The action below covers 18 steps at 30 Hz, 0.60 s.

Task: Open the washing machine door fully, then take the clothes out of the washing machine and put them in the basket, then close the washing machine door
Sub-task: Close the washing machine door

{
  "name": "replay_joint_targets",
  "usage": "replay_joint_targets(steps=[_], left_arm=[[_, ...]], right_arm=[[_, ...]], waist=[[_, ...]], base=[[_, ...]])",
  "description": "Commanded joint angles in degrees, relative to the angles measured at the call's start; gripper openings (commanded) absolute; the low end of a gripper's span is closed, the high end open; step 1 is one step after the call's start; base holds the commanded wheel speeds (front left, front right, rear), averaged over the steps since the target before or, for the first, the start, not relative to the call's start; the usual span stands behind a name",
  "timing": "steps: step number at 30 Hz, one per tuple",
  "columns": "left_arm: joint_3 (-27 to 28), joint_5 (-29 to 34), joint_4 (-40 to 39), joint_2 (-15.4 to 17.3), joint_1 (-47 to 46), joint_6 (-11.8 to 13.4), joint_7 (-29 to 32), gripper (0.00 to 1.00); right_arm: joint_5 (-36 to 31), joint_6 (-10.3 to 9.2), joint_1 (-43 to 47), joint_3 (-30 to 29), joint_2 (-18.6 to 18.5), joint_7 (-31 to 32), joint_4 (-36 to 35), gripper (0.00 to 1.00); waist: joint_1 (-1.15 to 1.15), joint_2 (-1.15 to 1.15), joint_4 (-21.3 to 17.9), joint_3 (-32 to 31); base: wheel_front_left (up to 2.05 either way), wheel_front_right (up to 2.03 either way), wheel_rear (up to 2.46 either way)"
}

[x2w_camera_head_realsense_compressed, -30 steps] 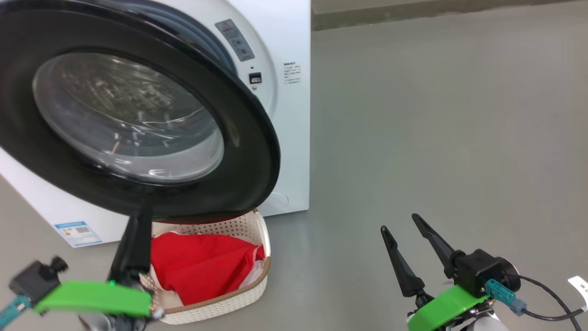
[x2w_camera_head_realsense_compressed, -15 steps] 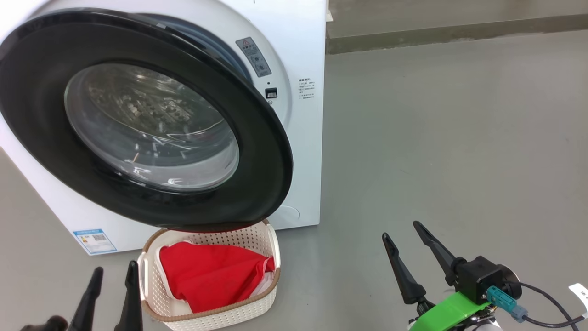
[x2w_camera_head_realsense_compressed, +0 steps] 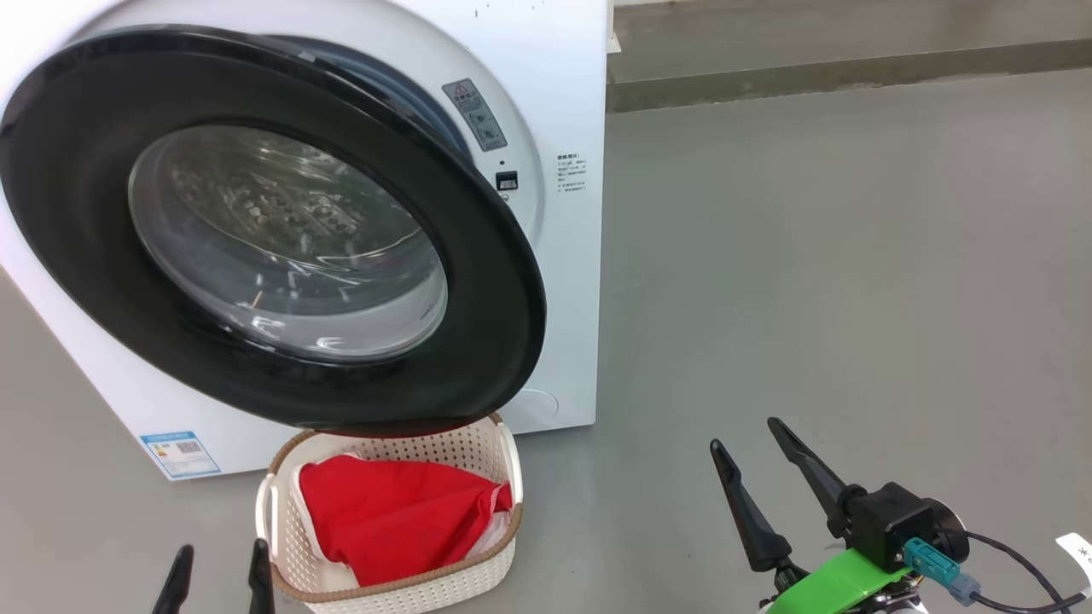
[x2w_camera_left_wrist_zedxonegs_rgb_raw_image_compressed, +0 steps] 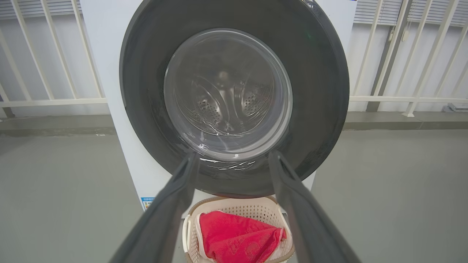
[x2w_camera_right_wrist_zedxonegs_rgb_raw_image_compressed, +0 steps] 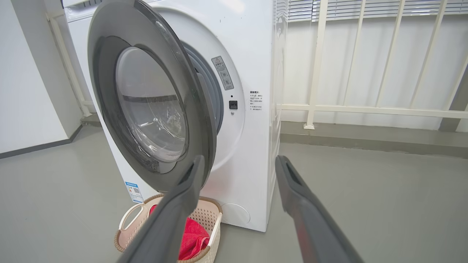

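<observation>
Plainly empty, left pincer and right pincer both wide apart, left one just beside the basket.

clothes in basket, below door

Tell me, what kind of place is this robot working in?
Probably a laundry corner, perhaps on a balcony or in a utility area. A white front-loading washing machine stands on a bare grey floor, a basket of red clothes sits before it, and a white railing runs behind.
</observation>
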Motion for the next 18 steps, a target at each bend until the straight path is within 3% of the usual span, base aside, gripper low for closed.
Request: replay_joint_targets(steps=[1, 18], left_arm=[[3.16, 0.73, -0.82, -0.62, -0.91, -0.72, -0.68, 1.00], [8.01, 5.24, 0.41, -4.91, -0.66, -4.81, -0.69, 1.00]], right_arm=[[0.54, 0.37, -0.89, 1.01, 0.04, -0.37, -1.62, 1.00], [0.80, 0.37, -0.92, 1.28, 0.04, -0.37, -1.65, 1.00]], waist=[[0.00, 0.00, -0.14, 0.01], [0.00, 0.00, -0.68, 0.45]], base=[[0.00, 0.00, 0.00], [0.00, 0.00, 0.00]])
